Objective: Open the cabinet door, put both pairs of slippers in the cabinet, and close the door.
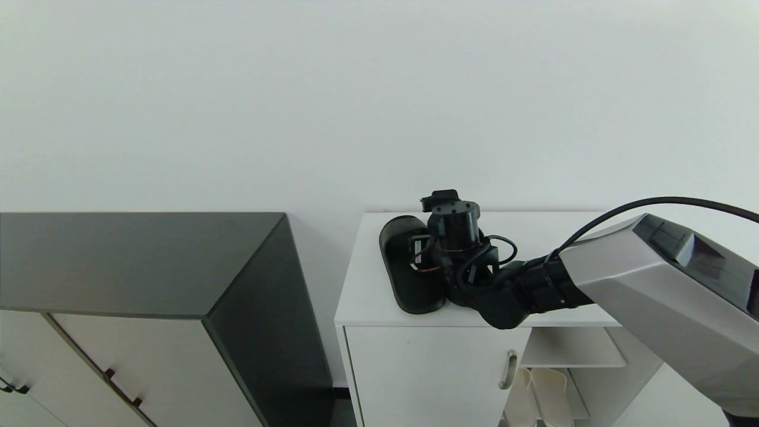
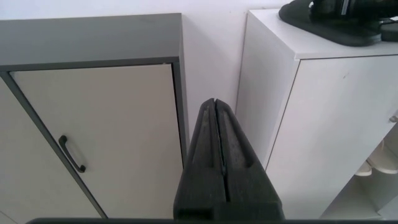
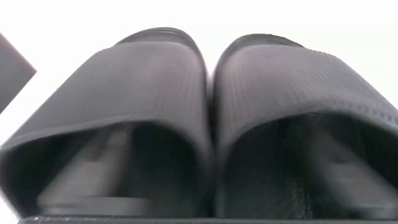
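Observation:
A pair of black slippers (image 1: 409, 279) lies on top of the white cabinet (image 1: 367, 296). My right gripper (image 1: 440, 252) is down on the pair from the right, and the wrist hides where they meet. In the right wrist view both black slippers (image 3: 211, 106) sit side by side, very close, strap openings facing the camera. A pair of white slippers (image 1: 536, 397) stands low in the cabinet's open right bay, below a shelf (image 1: 569, 350). The cabinet's left door (image 1: 433, 373) with its metal handle (image 1: 508, 369) looks shut. My left gripper (image 2: 214, 106) is shut and empty, low in front of the gap between the two cabinets.
A dark-topped cabinet (image 1: 136, 261) with pale doors and black handles (image 2: 71, 154) stands to the left of the white one, a narrow gap between them. A plain white wall runs behind both. The white cabinet's door (image 2: 336, 124) and black slippers (image 2: 329, 22) also appear in the left wrist view.

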{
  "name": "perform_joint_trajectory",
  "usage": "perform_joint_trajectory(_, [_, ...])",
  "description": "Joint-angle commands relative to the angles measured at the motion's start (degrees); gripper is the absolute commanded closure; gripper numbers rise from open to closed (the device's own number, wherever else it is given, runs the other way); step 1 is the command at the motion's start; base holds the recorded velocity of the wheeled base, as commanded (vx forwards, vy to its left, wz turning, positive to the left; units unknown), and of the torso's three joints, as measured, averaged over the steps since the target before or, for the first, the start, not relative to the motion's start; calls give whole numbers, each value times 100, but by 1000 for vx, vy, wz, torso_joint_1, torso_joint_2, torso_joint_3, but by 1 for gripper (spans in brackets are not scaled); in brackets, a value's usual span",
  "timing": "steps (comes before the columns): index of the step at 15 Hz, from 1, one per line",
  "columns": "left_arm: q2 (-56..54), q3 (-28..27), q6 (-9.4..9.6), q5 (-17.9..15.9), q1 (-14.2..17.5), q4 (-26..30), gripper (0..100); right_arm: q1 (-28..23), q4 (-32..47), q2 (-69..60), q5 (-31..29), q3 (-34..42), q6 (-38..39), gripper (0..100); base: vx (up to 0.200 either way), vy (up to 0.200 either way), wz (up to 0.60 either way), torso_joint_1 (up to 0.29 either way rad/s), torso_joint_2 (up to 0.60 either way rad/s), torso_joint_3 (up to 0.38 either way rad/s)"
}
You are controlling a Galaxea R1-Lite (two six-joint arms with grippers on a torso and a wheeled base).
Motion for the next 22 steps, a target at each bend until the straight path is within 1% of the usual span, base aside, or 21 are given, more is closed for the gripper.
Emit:
perform_joint_trajectory(1, [-1, 0, -3, -2, 1, -1, 100, 31, 10, 47, -8, -36, 1, 100, 0, 0, 0, 0, 0, 0])
perform_joint_trajectory(4, [-1, 0, -3, 7, 1, -1, 100, 110, 19, -278, -17, 123, 1, 100, 0, 0, 0, 0, 0, 0])
perform_joint_trajectory(6, [-1, 0, 15, -2, 1, -1, 100, 207, 19, -533, -17, 369, -69, 100, 0, 0, 0, 0, 0, 0])
perform_joint_trajectory(8, [-1, 0, 6, -2, 1, -1, 100, 356, -7, -893, -8, 773, -96, 100, 0, 0, 0, 0, 0, 0])
perform_joint_trajectory(11, [-1, 0, 6, -2, 1, -1, 100, 690, -86, -1596, 45, 1784, -104, 100, 0, 0, 0, 0, 0, 0])
perform_joint_trajectory(12, [-1, 0, 6, -2, 1, -1, 100, 752, -192, -1816, 150, 2162, -113, 100, 0, 0, 0, 0, 0, 0])
perform_joint_trajectory(13, [-1, 0, -3, -2, 1, -1, 100, 814, -526, -2203, 308, 2926, -166, 100, 0, 0, 0, 0, 0, 0])
perform_joint_trajectory(14, [-1, 0, -3, -2, 1, -1, 100, 831, -886, -2501, 484, 3463, -307, 100, 0, 0, 0, 0, 0, 0])
perform_joint_trajectory(15, [-1, 0, -3, -2, 1, -1, 100, 831, -1009, -2660, 572, 3682, -394, 100, 0, 0, 0, 0, 0, 0])
perform_joint_trajectory(19, [-1, 0, -11, 7, 1, -1, 100, 814, -1009, -2686, 546, 3928, -412, 100, 0, 0, 0, 0, 0, 0])
perform_joint_trajectory(22, [-1, 0, -20, 7, 1, -1, 100, 814, -1018, -2704, 537, 3928, -412, 100, 0, 0, 0, 0, 0, 0])
